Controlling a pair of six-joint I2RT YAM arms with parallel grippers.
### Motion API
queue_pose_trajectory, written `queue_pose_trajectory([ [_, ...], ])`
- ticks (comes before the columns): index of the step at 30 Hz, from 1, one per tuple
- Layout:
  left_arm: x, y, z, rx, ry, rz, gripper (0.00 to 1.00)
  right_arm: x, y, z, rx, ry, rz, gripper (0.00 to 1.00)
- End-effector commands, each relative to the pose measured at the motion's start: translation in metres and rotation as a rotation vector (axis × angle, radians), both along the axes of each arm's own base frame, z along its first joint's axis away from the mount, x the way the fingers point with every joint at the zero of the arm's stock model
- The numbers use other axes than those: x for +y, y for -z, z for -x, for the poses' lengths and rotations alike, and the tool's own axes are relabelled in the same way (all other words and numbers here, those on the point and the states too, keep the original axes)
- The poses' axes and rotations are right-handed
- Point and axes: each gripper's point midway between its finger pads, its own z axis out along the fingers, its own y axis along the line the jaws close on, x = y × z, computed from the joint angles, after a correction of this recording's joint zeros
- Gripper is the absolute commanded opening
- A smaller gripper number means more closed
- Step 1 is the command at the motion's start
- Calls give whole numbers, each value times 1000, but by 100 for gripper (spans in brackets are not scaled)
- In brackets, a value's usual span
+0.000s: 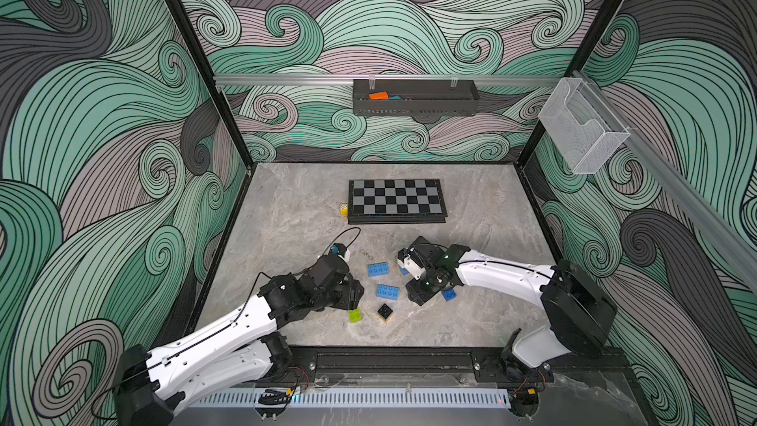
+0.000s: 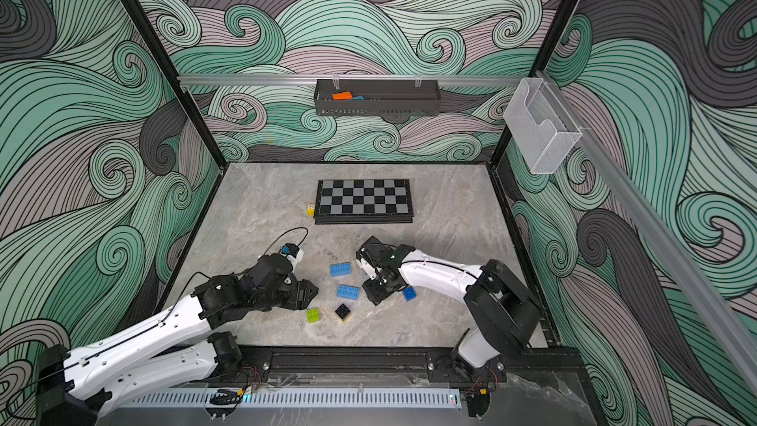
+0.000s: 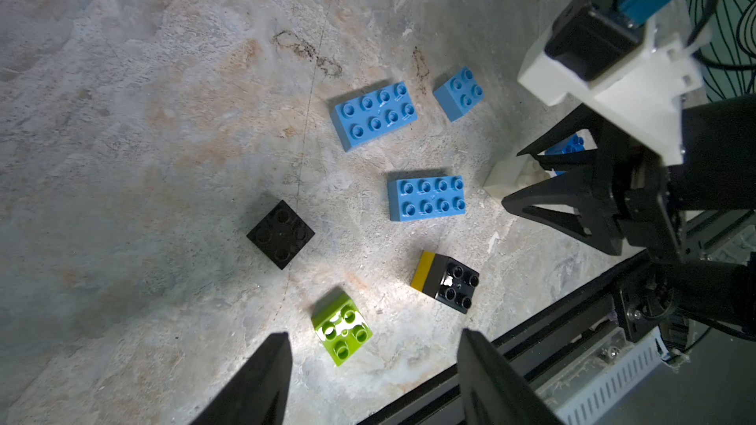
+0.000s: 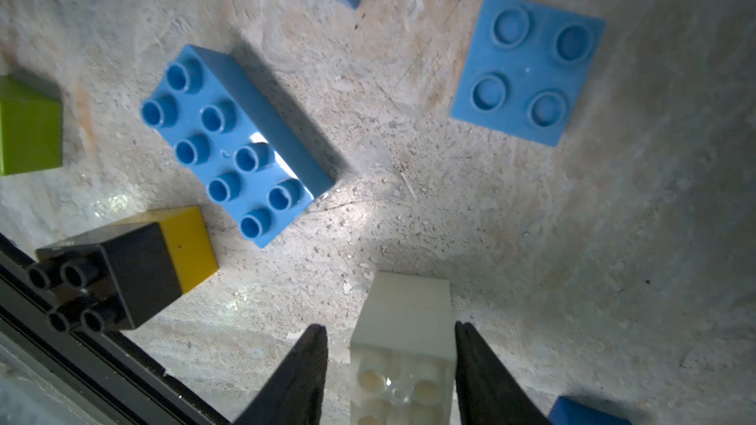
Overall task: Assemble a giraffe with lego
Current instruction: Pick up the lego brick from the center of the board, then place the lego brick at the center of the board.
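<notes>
The giraffe is not built yet. Its lego lies loose on the near half of the tabletop (image 1: 286,219), between the two arms. Two long blue bricks (image 1: 388,291) sit in the middle, a blue square (image 1: 449,295) lies to their right, and a lime brick (image 1: 355,315) lies near left. Just right of the lime brick, a black brick (image 1: 385,311) is stacked on a yellow one, the only joint I can see. A second black brick (image 3: 280,234) shows in the left wrist view.

The right pincer (image 4: 390,327) straddles a white brick (image 4: 403,312). One finger looks to be against its side, while the other shows a gap, so the brick is not clamped. The left pincer (image 3: 374,335) hangs with its jaws apart above the lime brick and touches nothing.

These bricks should be light, rigid and hollow, with glossy walls that may slip. The best hold is probably across two flat opposite sides, low down and clear of the studs. Joining them will likely need a square, firm press, or a brick may skid or tip.

I can read no brand or lettering on the studs or anywhere else. The far chessboard (image 1: 396,197) and the die (image 1: 343,209) carry only squares and dots.
</notes>
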Motion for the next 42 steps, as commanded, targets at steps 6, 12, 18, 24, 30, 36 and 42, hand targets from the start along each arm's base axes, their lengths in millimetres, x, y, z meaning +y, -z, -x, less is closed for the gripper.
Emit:
queue_pose_trajectory([
  [6, 16, 2, 4, 38, -32, 6, 68, 7, -5, 8, -26, -108, 26, 39],
  [12, 16, 6, 4, 56, -57, 48, 68, 29, -11, 24, -51, -345, 26, 36],
  [18, 18, 6, 4, 54, -69, 41, 68, 34, -11, 46, -53, -528, 20, 36],
  [24, 19, 9, 7, 68, -100, 86, 70, 30, -12, 62, -68, -680, 2, 37],
  [30, 21, 13, 11, 82, -106, 85, 73, 27, -5, 58, -80, -704, 37, 40],
  [36, 21, 11, 12, 83, -95, 88, 84, 24, 1, 62, -46, -682, 29, 52],
  [42, 13, 10, 17, 95, -23, 91, 93, 25, -24, 43, -94, -553, -34, 73],
])
